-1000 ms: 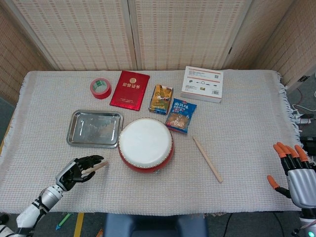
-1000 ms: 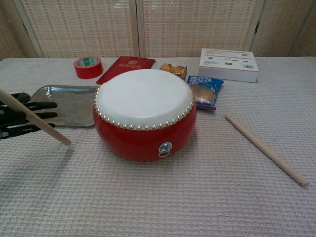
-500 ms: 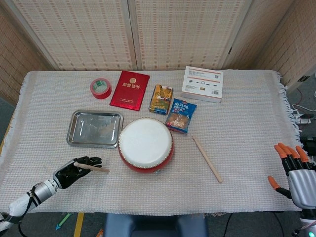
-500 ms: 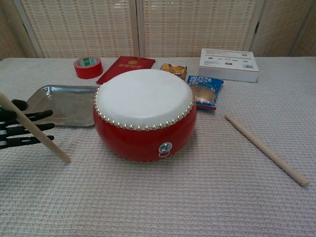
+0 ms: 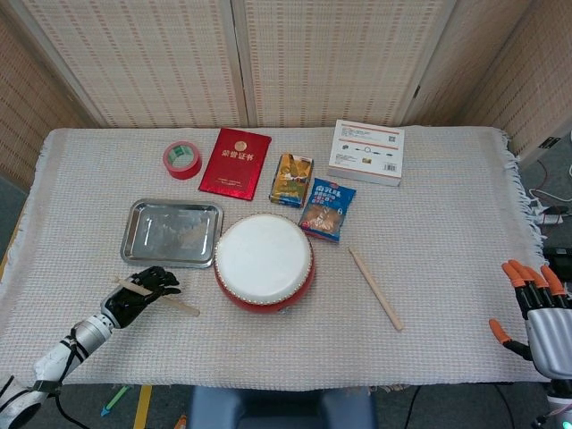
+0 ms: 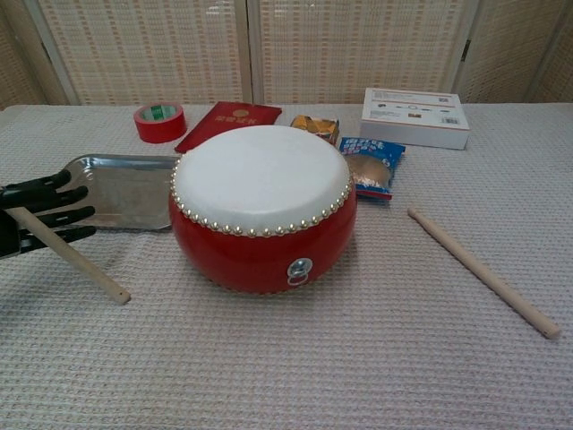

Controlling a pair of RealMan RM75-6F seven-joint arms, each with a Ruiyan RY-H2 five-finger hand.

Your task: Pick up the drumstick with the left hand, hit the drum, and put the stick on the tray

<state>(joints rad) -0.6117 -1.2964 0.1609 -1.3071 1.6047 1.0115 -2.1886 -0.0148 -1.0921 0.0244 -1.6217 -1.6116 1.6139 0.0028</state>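
The red drum (image 5: 264, 259) with its white skin (image 6: 260, 170) stands mid-table. My black left hand (image 5: 138, 290) is held above the cloth left of it, just in front of the steel tray (image 5: 170, 231). It grips a wooden drumstick (image 5: 165, 301) whose tip rests on the cloth near the drum's left side. In the chest view the left hand (image 6: 40, 213) shows at the left edge with the drumstick (image 6: 76, 260) slanting down across its fingers. My right hand (image 5: 534, 308) hangs off the table's right edge, fingers apart and empty.
A second drumstick (image 5: 375, 288) lies right of the drum. Behind it sit two snack packs (image 5: 326, 210), a red booklet (image 5: 234, 163), a red tape roll (image 5: 181, 159) and a white box (image 5: 365, 152). The tray (image 6: 121, 193) holds nothing.
The left hand has moved toward the tray's front edge. The stick has turned a little. The right hand has hardly moved.
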